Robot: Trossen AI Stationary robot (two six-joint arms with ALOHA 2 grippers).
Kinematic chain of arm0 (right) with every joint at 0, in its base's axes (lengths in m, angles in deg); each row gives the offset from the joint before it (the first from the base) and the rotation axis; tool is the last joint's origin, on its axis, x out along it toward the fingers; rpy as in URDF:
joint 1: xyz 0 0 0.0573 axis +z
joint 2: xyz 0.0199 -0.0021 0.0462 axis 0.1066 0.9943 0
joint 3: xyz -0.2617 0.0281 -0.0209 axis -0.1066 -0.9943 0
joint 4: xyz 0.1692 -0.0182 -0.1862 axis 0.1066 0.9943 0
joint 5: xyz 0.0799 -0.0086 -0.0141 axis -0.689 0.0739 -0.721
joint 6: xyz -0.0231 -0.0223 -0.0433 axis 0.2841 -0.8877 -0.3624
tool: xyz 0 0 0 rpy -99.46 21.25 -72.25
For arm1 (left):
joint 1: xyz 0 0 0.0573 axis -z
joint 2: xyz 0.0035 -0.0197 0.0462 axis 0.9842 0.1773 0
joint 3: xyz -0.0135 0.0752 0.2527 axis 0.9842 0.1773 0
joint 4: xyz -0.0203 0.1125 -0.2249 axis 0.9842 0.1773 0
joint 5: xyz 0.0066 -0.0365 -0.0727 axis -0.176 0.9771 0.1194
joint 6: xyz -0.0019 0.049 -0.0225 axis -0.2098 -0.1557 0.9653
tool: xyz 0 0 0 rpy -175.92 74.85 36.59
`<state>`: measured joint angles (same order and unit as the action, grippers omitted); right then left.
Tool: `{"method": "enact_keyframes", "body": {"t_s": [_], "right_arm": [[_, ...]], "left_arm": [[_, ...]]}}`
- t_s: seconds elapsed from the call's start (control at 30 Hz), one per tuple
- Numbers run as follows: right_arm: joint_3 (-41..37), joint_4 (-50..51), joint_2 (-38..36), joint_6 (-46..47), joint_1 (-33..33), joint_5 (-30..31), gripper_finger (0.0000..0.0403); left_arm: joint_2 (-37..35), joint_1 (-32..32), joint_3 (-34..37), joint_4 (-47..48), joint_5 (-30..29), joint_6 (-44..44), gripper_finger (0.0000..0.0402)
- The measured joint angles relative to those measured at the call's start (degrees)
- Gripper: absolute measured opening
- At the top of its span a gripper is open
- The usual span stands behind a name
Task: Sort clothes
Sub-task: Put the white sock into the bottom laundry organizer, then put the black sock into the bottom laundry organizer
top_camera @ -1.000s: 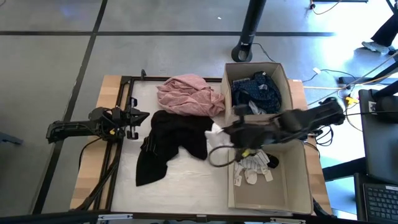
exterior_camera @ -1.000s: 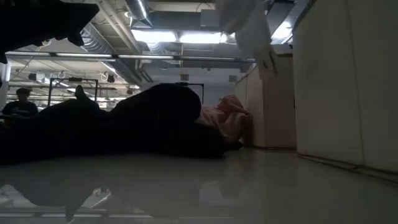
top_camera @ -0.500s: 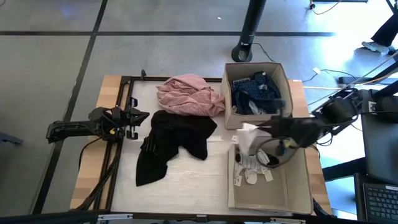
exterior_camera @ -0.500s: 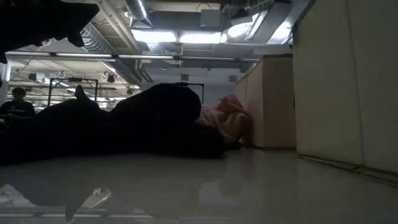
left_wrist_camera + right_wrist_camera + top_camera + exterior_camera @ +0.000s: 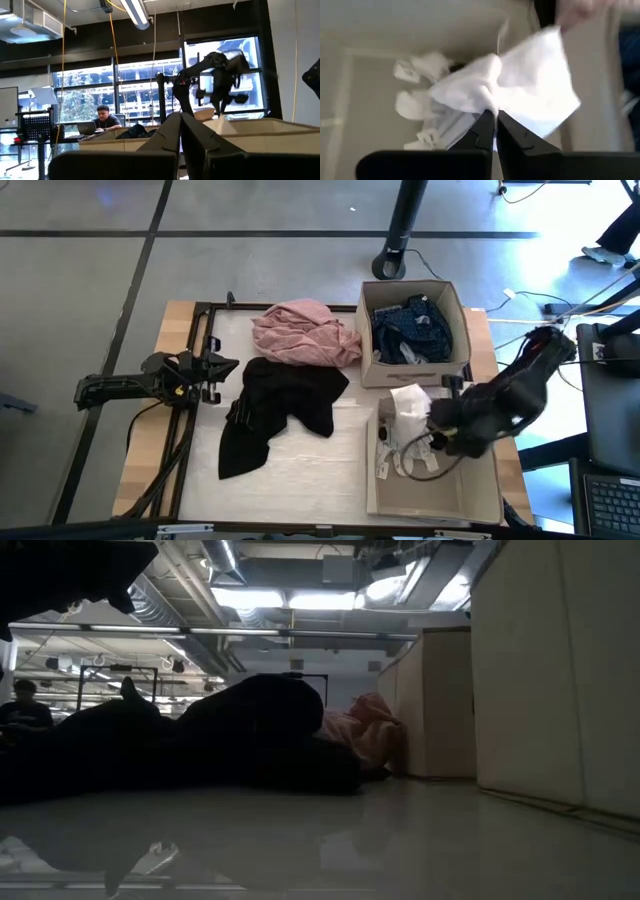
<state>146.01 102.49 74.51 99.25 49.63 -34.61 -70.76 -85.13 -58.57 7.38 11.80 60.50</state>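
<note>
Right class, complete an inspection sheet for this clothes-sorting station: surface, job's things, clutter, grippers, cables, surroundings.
Surface: white table, wooden edges.
Job's things: pink garment and black garment on the table; dark blue clothes in the far box; white socks in the near box; white cloth held over the near box.
Clutter: nothing seen.
Grippers: right gripper shut on the white cloth; left gripper shut, empty, at the table's left edge.
Cables: on the floor beyond the table, right side.
Surroundings: a person at a desk; a black stand base on the floor.

Socks point(image 5: 403, 460) lie in the box point(image 5: 480, 490) right of the black garment point(image 5: 280, 405).
</note>
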Motion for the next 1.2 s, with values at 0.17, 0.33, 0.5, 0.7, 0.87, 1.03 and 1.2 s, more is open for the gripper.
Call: {"method": "enact_keyframes", "body": {"t_s": [0.17,0.33,0.5,0.7,0.87,1.03,1.2], "right_arm": [[-6.3,0.2,0.8,2.9,-4.0,-7.1,0.0050],[-8.3,0.9,0.9,0.9,-10.5,-11.8,0.0125],[-6.5,-4.6,0.9,-1.3,-14.0,-24.3,0.0180],[0.3,-16.6,0.8,-10.7,-14.4,-17.8,0.0199],[1.2,-32.4,1.7,-34.9,-14.6,4.2,0.0200],[-0.9,-57.1,8.4,-61.7,-19.4,14.3,0.0200],[-0.9,-72.8,17.8,-74.4,-24.9,3.3,0.0200]], "left_arm": [[0.0,0.0,0.0,0.5,0.0,-0.1,0.0005],[0.0,0.0,0.0,0.3,0.0,-0.3,0.0005],[0.0,0.0,0.0,0.1,0.0,-1.6,0.0005],[0.1,0.0,0.0,0.9,0.0,-0.1,0.0005],[0.1,0.0,0.0,1.0,0.0,-2.1,0.0005],[1.3,0.0,0.0,0.8,0.0,-2.3,0.0005],[3.1,0.0,0.0,2.2,-0.8,-2.8,0.0005]]}}
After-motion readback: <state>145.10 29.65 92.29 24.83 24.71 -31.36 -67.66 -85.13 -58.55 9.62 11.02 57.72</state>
